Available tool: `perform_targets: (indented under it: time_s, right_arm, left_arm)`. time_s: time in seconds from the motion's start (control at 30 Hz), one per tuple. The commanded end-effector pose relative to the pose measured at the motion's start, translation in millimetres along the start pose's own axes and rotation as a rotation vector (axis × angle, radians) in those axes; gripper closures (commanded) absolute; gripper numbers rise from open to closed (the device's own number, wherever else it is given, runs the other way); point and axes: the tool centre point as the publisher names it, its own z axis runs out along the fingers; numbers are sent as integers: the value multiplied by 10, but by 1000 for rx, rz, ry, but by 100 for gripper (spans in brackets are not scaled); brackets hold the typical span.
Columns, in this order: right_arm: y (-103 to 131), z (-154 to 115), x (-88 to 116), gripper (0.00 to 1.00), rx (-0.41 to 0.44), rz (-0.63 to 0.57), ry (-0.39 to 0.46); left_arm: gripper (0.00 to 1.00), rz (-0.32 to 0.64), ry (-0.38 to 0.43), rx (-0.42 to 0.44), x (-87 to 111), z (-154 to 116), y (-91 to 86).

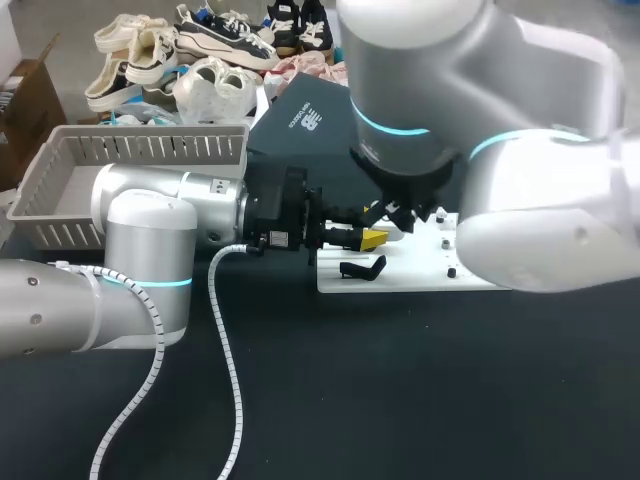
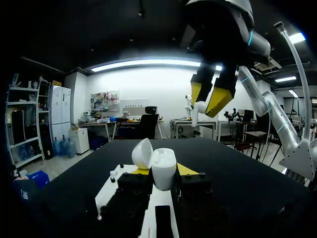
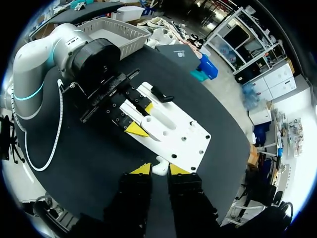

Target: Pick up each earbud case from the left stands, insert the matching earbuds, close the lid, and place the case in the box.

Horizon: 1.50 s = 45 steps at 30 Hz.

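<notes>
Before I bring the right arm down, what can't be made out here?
Head view: right arm covers the case and much of the white board.
Left wrist view: the case's own wall hides its wells.
Right wrist view: earbud in right gripper too small to tell which side's.

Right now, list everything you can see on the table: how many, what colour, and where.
earbud case: one, white, lid open, held between the left gripper's fingers over the board
earbuds: two, white, one pinched between the right gripper's tips, above the case, one on a black peg at the board's far edge
board: one, white, mid-table
stand: one, black, on the board's near left part
basket: one, grey, far left of the table
box: one, dark, beside the basket, behind the board
table: one, black
left gripper: yellow tips, shut on the case
right gripper: yellow tips, shut on one earbud, above the left gripper
</notes>
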Motion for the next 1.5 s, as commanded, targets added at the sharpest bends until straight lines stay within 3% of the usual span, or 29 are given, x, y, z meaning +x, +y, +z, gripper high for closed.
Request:
perform_targets:
  time_s: [0.03,0.57,0.63,0.8,0.93,1.13,1.4,1.5]
  right_arm:
    - [13,8,-54,100,2,0,40]
    - [13,8,-54,100,2,0,40]
    - [32,9,-113,100,49,11,58]
    - [12,5,-283,100,176,170,124]
    - [20,-19,-361,100,144,300,181]
    - [24,14,-321,100,117,393,219]
    - [-77,36,-187,100,15,424,295]
    - [-105,45,-136,100,47,435,300]
  left_arm:
    - [100,0,-1,0,4,3,4]
    - [100,0,-1,0,4,3,4]
    - [100,0,-1,0,4,3,4]
    - [100,0,-1,0,4,3,4]
    - [100,0,-1,0,4,3,4]
    - [100,0,-1,0,4,3,4]
    - [100,0,-1,0,4,3,4]
    - [100,0,-1,0,4,3,4]
